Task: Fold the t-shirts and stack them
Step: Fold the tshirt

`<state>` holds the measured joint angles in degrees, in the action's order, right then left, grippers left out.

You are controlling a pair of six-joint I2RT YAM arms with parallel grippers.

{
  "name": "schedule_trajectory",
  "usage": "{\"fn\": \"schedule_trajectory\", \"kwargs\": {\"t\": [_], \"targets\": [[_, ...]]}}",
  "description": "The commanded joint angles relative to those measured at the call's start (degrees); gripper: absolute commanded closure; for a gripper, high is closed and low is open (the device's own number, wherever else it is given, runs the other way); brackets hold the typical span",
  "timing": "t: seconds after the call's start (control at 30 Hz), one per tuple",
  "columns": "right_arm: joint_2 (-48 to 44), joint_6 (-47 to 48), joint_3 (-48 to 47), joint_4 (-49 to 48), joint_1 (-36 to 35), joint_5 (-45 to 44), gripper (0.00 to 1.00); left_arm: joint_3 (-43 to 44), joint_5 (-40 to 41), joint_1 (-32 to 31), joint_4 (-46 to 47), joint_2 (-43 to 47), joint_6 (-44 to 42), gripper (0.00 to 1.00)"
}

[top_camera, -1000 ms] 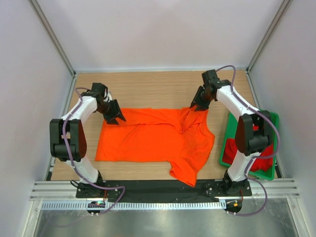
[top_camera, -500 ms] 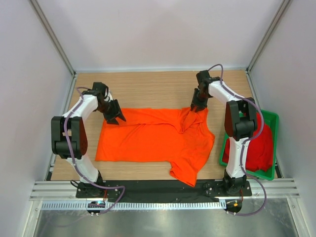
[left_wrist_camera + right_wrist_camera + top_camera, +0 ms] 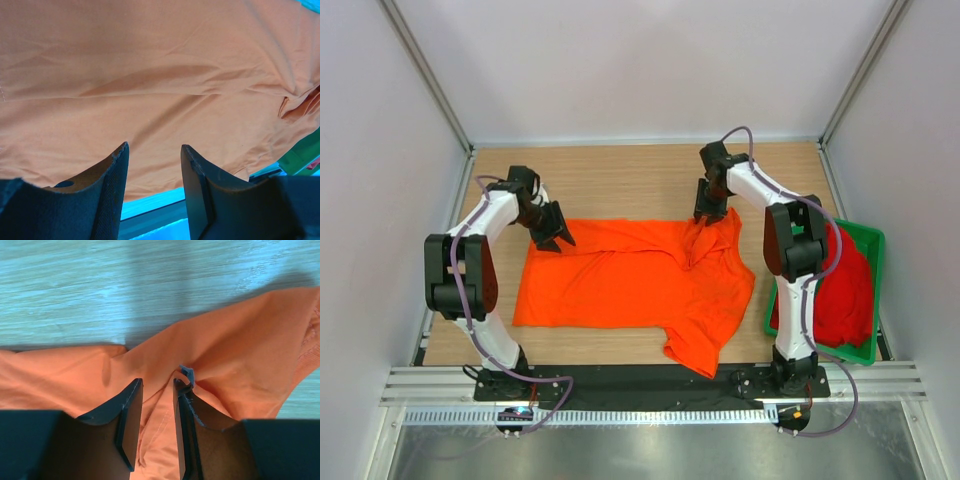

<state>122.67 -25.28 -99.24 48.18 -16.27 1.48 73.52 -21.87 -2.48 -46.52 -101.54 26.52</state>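
Note:
The orange t-shirt (image 3: 630, 275) lies spread on the wooden table, its near right part bunched toward the front edge. My left gripper (image 3: 555, 237) is at the shirt's far left corner; in the left wrist view it (image 3: 152, 147) is open, with nothing between the jaws and orange cloth (image 3: 160, 75) beyond them. My right gripper (image 3: 707, 212) is at the shirt's far right part, by the collar folds. In the right wrist view it (image 3: 157, 385) is open with a narrow gap, the jaws pressed into the orange cloth (image 3: 225, 345) either side of a fold. The deep red t-shirt (image 3: 845, 290) lies crumpled in the tray.
A green plastic tray (image 3: 868, 355) sits at the table's right edge, beside the right arm's base. Grey walls close in the table on the left, right and far sides. Bare wood (image 3: 620, 180) shows behind the orange shirt.
My right arm has swung left, its gripper sliding left along the shirt's far edge toward the collar, uncovering more of the red shirt. The left arm has not moved.

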Motion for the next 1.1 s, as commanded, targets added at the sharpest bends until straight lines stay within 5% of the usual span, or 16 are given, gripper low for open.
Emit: {"fn": "schedule_trajectory", "kwargs": {"t": [0.0,0.83,1.07], "targets": [[1.08,1.37,-1.75,1.91,0.10,-3.15,0.62,1.37,-1.51,0.46,-0.24,0.02,-0.95,0.52],[1.26,3.22,-0.96,2.97,-0.25,-7.37,0.74,0.84,-2.65,0.64,0.03,-0.50,-0.68,0.53],[0.47,1.55,0.01,1.04,0.01,-2.97,0.69,1.19,-3.44,0.64,0.12,-0.86,-0.59,0.53]]}}
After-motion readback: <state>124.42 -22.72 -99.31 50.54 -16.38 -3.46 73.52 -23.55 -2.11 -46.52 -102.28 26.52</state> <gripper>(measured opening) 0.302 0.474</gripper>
